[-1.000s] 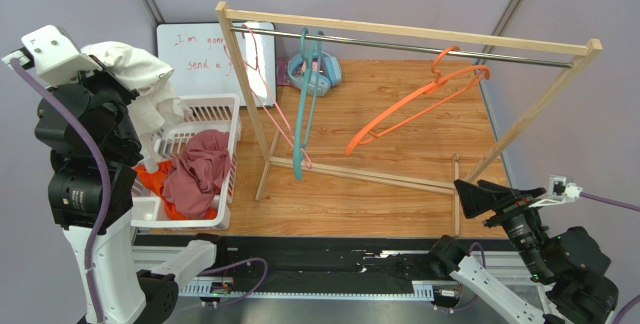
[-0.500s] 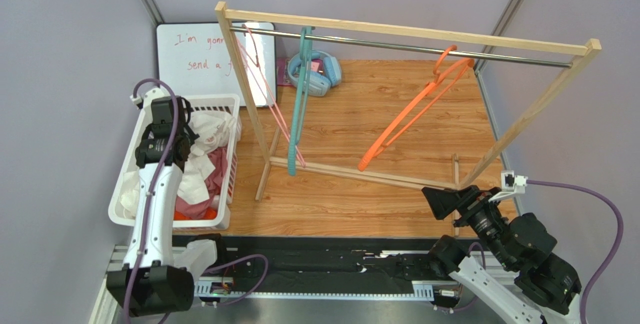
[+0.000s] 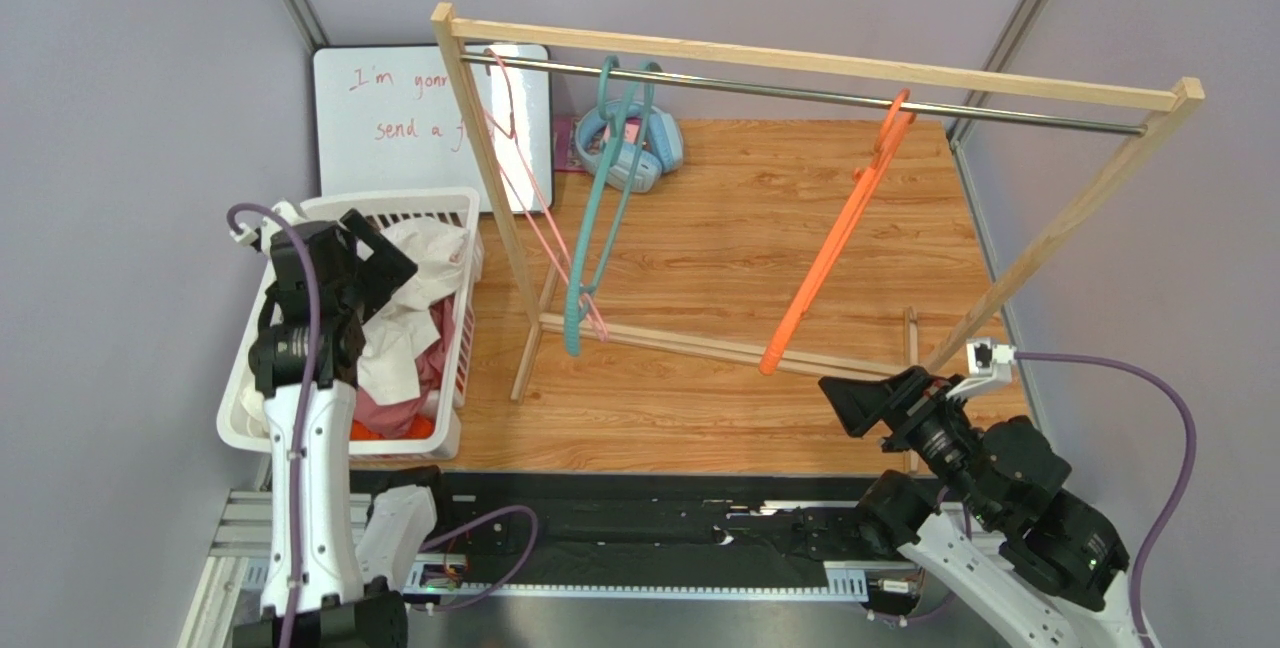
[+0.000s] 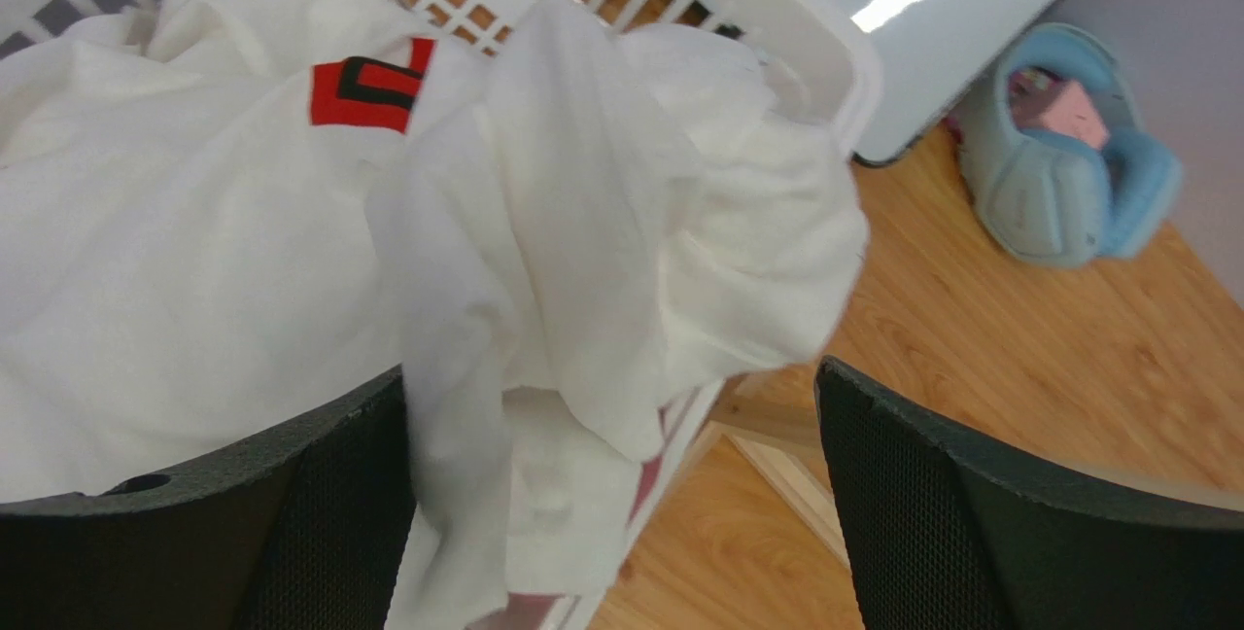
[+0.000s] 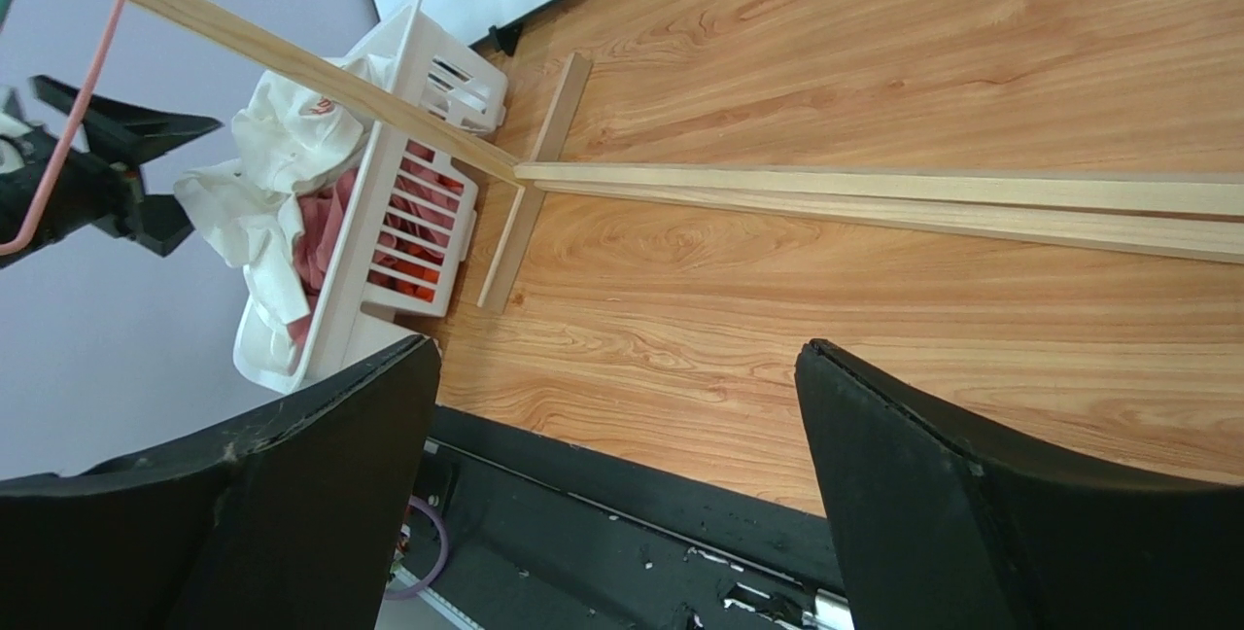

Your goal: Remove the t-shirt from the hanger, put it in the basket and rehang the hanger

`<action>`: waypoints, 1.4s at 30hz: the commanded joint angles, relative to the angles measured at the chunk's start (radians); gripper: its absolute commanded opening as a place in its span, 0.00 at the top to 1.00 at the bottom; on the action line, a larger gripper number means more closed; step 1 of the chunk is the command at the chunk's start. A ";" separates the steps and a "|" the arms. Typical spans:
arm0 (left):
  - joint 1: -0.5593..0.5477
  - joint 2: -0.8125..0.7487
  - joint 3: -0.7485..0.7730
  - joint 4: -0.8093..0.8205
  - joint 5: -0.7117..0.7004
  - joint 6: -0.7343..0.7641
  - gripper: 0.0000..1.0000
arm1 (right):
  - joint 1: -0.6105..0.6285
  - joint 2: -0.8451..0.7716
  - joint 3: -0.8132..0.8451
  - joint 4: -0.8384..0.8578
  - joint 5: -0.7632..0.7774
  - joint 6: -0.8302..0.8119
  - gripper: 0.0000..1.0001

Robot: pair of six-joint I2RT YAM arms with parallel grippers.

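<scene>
Top: left arm [image 3: 301,356] is now sitting low over the basket [image 3: 383,203] at the surface's left edge, no longer raised. Left jaws are standing open, one white t-shirt [image 3: 428,251] lying dropped inside. Three hangers are hanging bare: pink [image 3: 529,191], teal [image 3: 589,228], orange [image 3: 834,236].
Left wrist: t-shirt is lying under wide-apart jaws.
Right wrist: right jaws are gaping, empty.

L arm up by tabletop's left edge, L tool [image 3: 358,249] jaws wide apart. R arm low at near-right corner, R tool [image 3: 860,405] also wide.
</scene>
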State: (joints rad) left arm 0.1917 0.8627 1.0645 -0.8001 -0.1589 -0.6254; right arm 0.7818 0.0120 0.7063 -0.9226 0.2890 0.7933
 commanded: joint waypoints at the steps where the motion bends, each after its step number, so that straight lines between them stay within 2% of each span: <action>1: -0.101 -0.138 -0.049 0.027 0.150 -0.013 0.01 | -0.004 -0.009 -0.057 0.091 -0.001 0.059 0.00; 5: -0.373 -0.198 -0.136 0.053 0.140 -0.089 0.01 | -0.003 -0.035 -0.123 0.154 -0.002 0.067 0.00; 7: -0.454 -0.249 -0.217 0.114 0.172 -0.138 0.01 | -0.003 -0.037 -0.149 0.175 -0.007 0.070 0.00; 8: -0.545 -0.267 -0.248 0.140 0.180 -0.154 0.01 | -0.003 -0.037 -0.180 0.203 -0.013 0.067 0.00; 10: -0.636 -0.325 -0.334 0.245 0.206 -0.171 0.01 | -0.003 -0.037 -0.214 0.240 -0.039 0.058 0.00; 12: -0.765 -0.355 -0.369 0.254 0.126 -0.189 0.01 | -0.004 -0.034 -0.270 0.292 -0.056 0.060 0.00; 14: -0.828 -0.404 -0.431 0.286 0.105 -0.195 0.01 | -0.003 -0.032 -0.307 0.350 -0.070 0.061 0.00; 19: -0.992 -0.455 -0.681 0.599 0.217 -0.247 0.01 | -0.004 -0.032 -0.450 0.456 -0.091 0.075 0.00; 20: -1.012 -0.453 -0.719 0.712 0.226 -0.258 0.01 | -0.001 -0.032 -0.464 0.473 -0.085 0.078 0.00; 22: -1.058 -0.441 -0.828 0.813 0.248 -0.284 0.01 | -0.004 -0.035 -0.507 0.488 -0.073 0.081 0.00; 23: -1.066 -0.436 -0.863 0.923 0.252 -0.293 0.01 | -0.003 -0.037 -0.519 0.496 -0.070 0.083 0.00; 27: -1.077 -0.430 -1.047 1.177 0.312 -0.320 0.01 | -0.003 -0.046 -0.571 0.501 -0.050 0.084 0.00; 30: -1.078 -0.461 -1.115 1.220 0.334 -0.295 0.01 | -0.004 -0.052 -0.614 0.513 -0.048 0.087 0.00; 35: -1.081 -0.525 -1.107 1.107 0.363 -0.209 0.01 | -0.003 -0.053 -0.737 0.574 -0.053 0.133 0.00; 42: -1.080 -0.482 -1.104 1.105 0.355 -0.211 0.01 | -0.003 -0.053 -0.786 0.582 -0.053 0.176 0.00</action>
